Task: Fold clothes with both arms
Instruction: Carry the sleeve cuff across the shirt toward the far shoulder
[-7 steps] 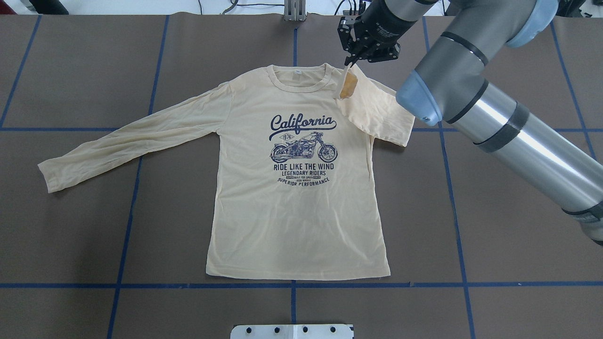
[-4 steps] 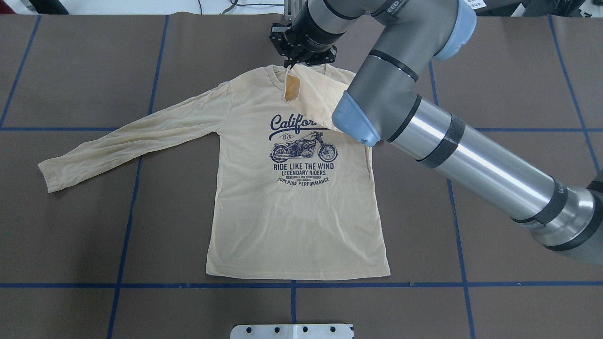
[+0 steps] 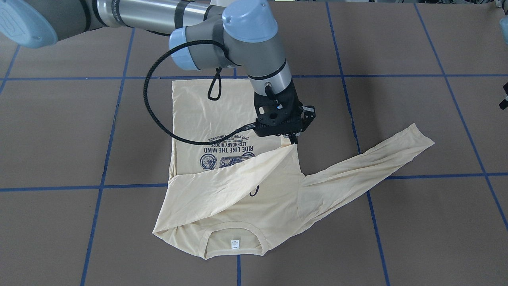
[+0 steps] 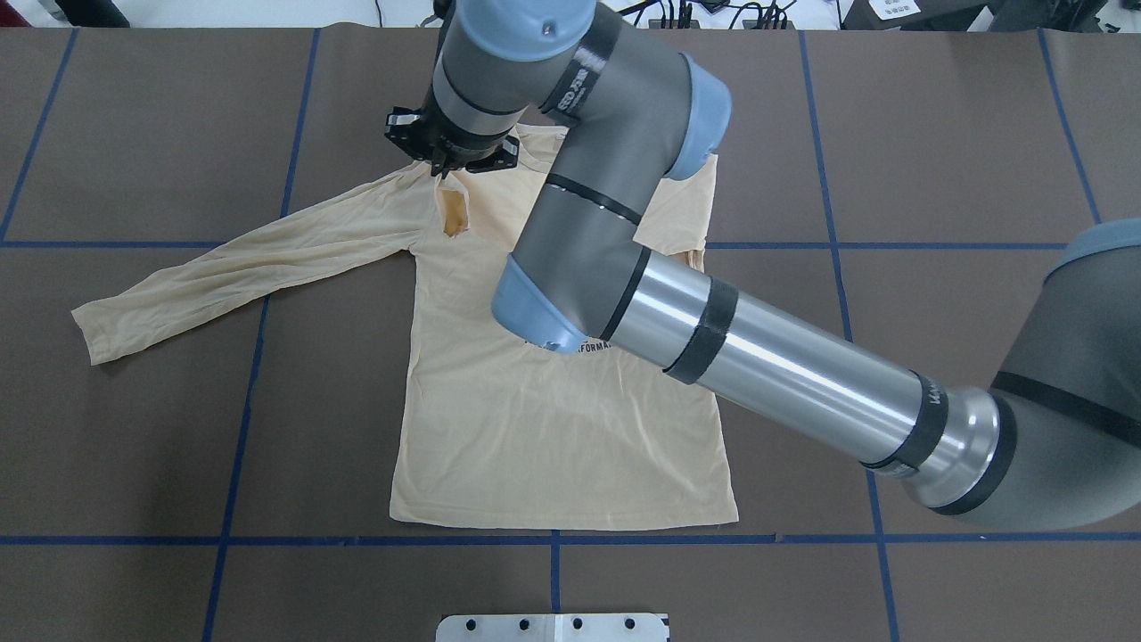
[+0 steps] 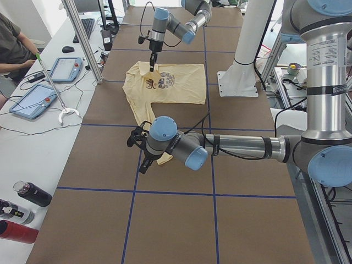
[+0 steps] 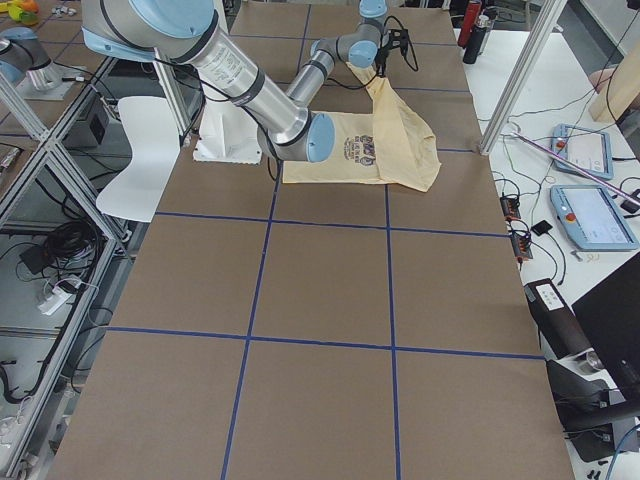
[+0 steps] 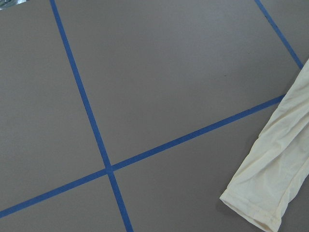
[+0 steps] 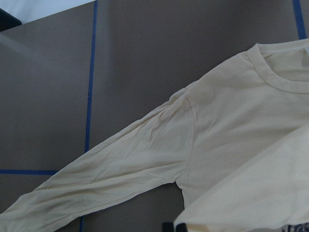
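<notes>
The cream-yellow T-shirt (image 4: 553, 428) lies flat, print side up, collar at the far side. My right arm reaches across it. The right gripper (image 4: 446, 166) is shut on the cuff of the shirt's left sleeve (image 3: 230, 178), just above the shirt's right shoulder. That sleeve is drawn across the chest and covers part of the navy print. The other sleeve (image 4: 250, 259) lies stretched out on the table, and its cuff (image 7: 260, 203) shows in the left wrist view. The left gripper (image 5: 137, 152) hovers close to that cuff; I cannot tell whether it is open or shut.
Brown table covering (image 4: 963, 160) with a grid of blue tape lines. A white plate (image 4: 553, 627) sits at the near edge and a white pedestal (image 5: 242, 77) behind the shirt. A side bench holds tablets (image 5: 33, 99) and bottles (image 5: 27, 195), with a seated person beside it.
The right gripper has carried the sleeve cuff leftward, from the left shoulder past the collar to the right shoulder. The sleeve now lies across the chest.
</notes>
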`<control>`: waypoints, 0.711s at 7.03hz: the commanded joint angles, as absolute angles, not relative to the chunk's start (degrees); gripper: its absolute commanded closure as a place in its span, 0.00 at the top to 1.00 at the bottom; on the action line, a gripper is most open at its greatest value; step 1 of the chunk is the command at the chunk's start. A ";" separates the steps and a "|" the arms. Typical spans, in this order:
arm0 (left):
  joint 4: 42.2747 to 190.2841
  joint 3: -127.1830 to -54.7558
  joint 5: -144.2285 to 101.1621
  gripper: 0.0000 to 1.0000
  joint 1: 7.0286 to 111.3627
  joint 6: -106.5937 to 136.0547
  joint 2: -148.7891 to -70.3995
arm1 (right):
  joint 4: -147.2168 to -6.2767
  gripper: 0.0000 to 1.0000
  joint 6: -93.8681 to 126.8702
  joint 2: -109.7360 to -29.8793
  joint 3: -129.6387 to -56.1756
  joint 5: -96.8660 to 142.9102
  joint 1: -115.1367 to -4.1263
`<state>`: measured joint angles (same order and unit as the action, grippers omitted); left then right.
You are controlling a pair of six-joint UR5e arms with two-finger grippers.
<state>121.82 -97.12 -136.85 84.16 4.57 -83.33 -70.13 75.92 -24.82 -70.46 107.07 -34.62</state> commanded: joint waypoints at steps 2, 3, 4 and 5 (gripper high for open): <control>121.82 -97.12 -137.55 0.99 84.11 4.57 -83.23 | -64.34 1.00 75.94 -23.12 -63.99 103.71 -32.61; 121.82 -97.12 -137.55 0.99 84.11 4.57 -83.32 | -64.34 1.00 76.11 -22.85 -64.07 103.80 -32.69; 121.82 -97.12 -137.55 0.99 83.94 4.57 -83.41 | -64.34 1.00 76.64 -23.29 -64.59 104.76 -33.91; 122.69 -97.03 -137.46 0.99 81.76 8.75 -84.45 | -64.51 1.00 77.86 -26.08 -66.86 111.20 -37.49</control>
<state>122.02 -97.10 -137.53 83.46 5.60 -83.62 -64.40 76.74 -23.82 -64.98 105.96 -34.37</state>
